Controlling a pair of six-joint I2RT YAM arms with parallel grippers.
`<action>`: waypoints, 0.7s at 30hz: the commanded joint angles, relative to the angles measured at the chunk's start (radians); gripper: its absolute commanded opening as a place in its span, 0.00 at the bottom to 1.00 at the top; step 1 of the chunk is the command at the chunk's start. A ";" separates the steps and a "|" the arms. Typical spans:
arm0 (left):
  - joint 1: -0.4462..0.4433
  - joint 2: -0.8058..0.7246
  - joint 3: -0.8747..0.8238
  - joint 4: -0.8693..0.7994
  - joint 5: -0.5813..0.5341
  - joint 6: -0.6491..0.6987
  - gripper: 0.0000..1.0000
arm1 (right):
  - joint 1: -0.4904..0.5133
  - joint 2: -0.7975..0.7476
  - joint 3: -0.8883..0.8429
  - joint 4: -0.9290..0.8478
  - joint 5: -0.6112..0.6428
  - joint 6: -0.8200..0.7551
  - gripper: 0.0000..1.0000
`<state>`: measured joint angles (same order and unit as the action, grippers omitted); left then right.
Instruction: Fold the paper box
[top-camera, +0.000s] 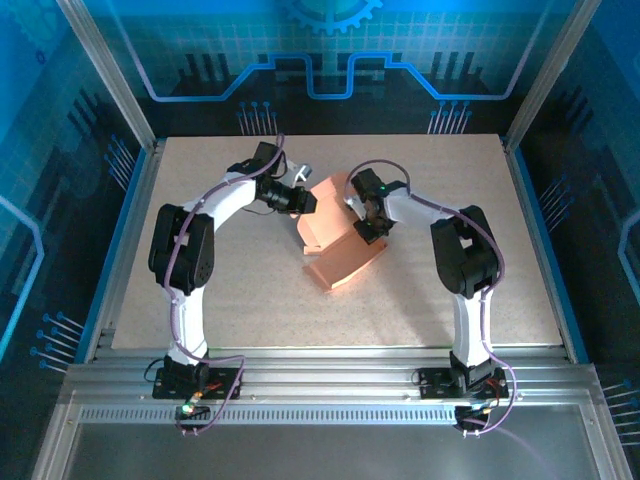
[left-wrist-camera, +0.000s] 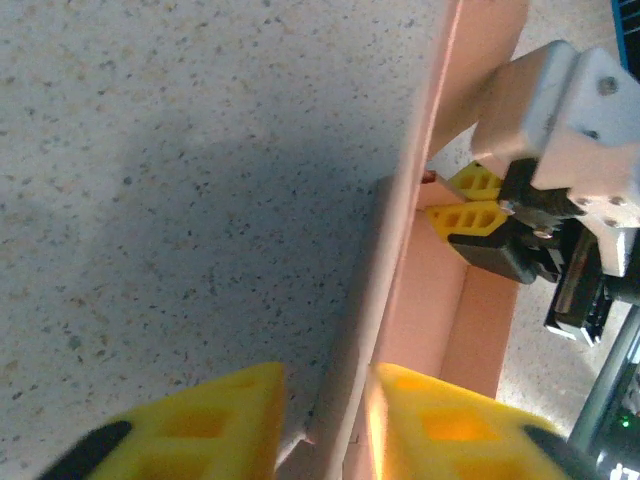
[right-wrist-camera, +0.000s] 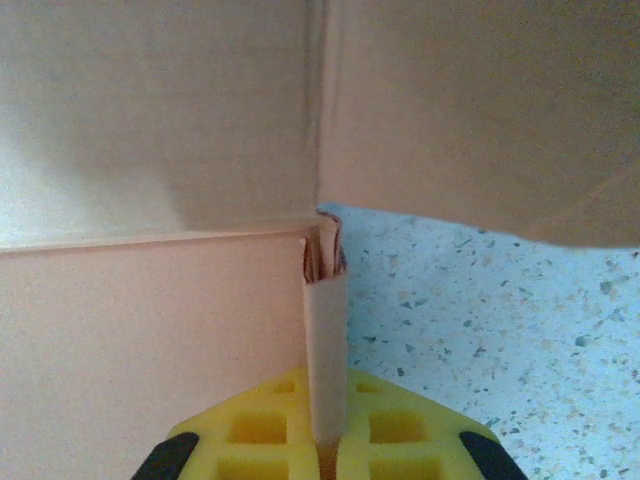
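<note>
A thin, salmon-pink cardboard paper box (top-camera: 345, 265), half formed with creased panels, is sitting on the speckled, pale stone-look worktop (top-camera: 200, 290). It is lying around the middle, a little toward the far side. One lighter panel is rising at its far end, while the lower tray part is lying slanted toward the near right.

The left fingers (top-camera: 304, 200) are reaching in from the left toward the far-left side of the box. In the left wrist view their yellow ribbed pads (left-wrist-camera: 200, 425) are standing apart, one on either side of the edge of a side wall. A gap is showing between the left-hand pad and the cardboard, so they are straddling the wall loosely and gripping nothing.

The right fingers (top-camera: 368, 232) are coming in from the right, over the box's far-right part. In the right wrist view their yellow pads (right-wrist-camera: 250, 430) are pressing together on a narrow upright strip of cardboard. The strip is standing at a corner of the box, where folded layers are bunching at its top. The pads are clamping that strip tightly, with no gap around it. From the left wrist view the same yellow tips (left-wrist-camera: 470, 215) are showing close together at the far end of the box's hollow, beside the tall panel.
</note>
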<state>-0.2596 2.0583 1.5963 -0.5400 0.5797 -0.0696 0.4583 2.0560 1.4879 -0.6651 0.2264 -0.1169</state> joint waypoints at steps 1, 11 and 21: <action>0.013 0.020 0.006 -0.015 -0.018 -0.025 0.52 | 0.027 0.062 0.007 -0.066 0.067 -0.013 0.00; 0.060 -0.194 -0.177 0.203 -0.072 -0.146 0.79 | 0.097 0.107 -0.049 -0.118 0.181 0.063 0.00; 0.105 -0.339 -0.280 0.259 -0.086 -0.171 0.85 | 0.191 0.230 0.043 -0.217 0.312 0.119 0.00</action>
<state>-0.1661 1.7447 1.3487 -0.3027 0.5014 -0.2188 0.6067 2.1578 1.5791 -0.7547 0.5690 -0.0132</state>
